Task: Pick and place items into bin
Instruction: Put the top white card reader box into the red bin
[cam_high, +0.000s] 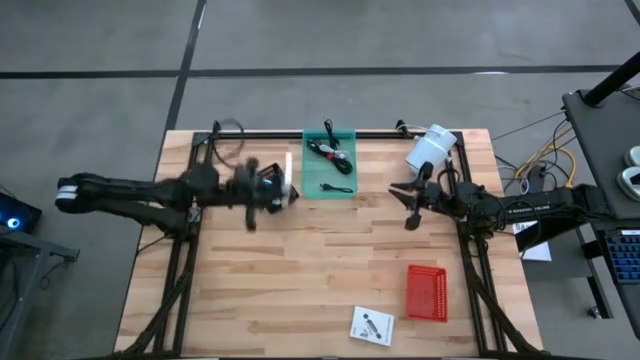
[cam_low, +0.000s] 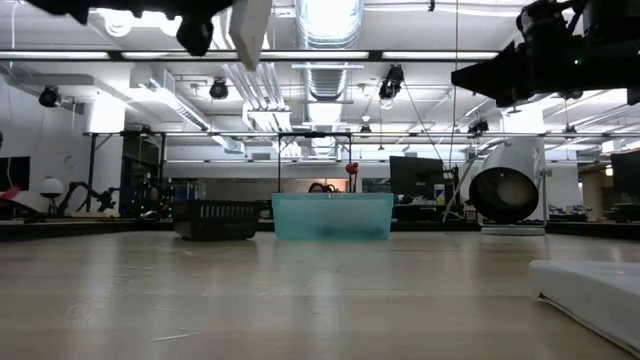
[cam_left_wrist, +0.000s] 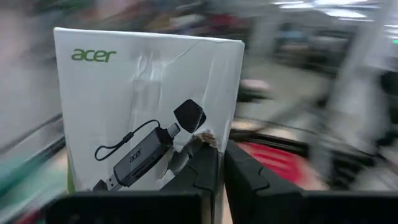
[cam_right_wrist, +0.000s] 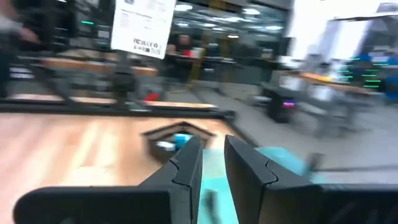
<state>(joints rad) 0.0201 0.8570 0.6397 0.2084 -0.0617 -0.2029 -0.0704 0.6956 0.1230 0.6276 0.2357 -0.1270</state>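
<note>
A flat white packet (cam_left_wrist: 143, 106), printed with a green logo and a picture of a black adapter, is lifted above the table just left of the teal bin (cam_high: 330, 165). My left gripper (cam_high: 272, 190) is shut on it. In the bin lie coiled black cables (cam_high: 330, 152) and a small black piece (cam_high: 335, 187). A second white packet (cam_high: 372, 325) lies flat near the table's front edge. My right gripper (cam_high: 408, 205) hovers right of the bin, its fingers slightly apart with nothing between them. My left gripper pinches the packet's side edge (cam_left_wrist: 210, 138) between its two fingers (cam_left_wrist: 200, 174); the cardboard is creased there. The fingers reach in level from the table's left. The packet stands upright on edge, clear of the table (cam_low: 250, 30).
A red basket (cam_high: 427, 292) stands at the near right. A white cylindrical device (cam_high: 430, 148) sits at the far right corner, behind my right gripper. Black frame rails (cam_high: 180, 270) run along the table's left and right sides. Bare wood lies in the middle.
</note>
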